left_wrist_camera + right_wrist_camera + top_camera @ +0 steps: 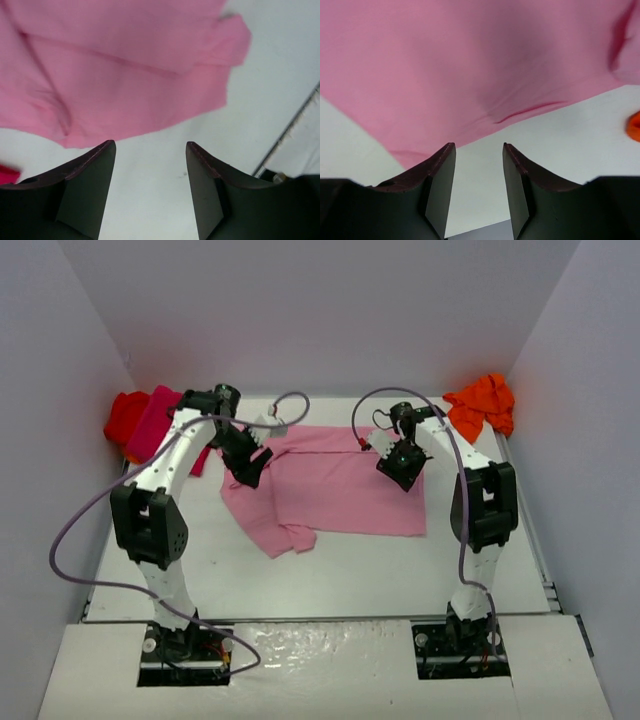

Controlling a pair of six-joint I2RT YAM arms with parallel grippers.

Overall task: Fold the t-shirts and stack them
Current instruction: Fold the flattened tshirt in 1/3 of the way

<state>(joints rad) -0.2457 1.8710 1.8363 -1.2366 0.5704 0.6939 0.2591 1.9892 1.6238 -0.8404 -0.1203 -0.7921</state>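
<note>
Looking down from the overhead camera, I see the light pink t-shirt (335,485) spread mostly flat across the middle of the white table (350,575). Its near left corner is bunched and folded over.

My left gripper (247,466) hangs over the shirt's left edge. My right gripper (402,466) hangs over its far right part. From above I cannot tell whether either one touches the cloth.

Through the left wrist camera, the two dark fingers (85,190) stand wide apart with only bare table between them. The pink cloth lies just beyond the fingertips, creased, with a sleeve reaching toward the right.

Through the right wrist camera, the fingers (437,190) are parted by a narrower gap and hold nothing. The edge of the pink cloth lies just past their tips.

The red t-shirt (122,418) and the magenta t-shirt (155,425) sit heaped together in the far left corner, touching each other and close to the wall. The orange t-shirt (482,405) lies crumpled in the far right corner, apart from the pink one.
</note>
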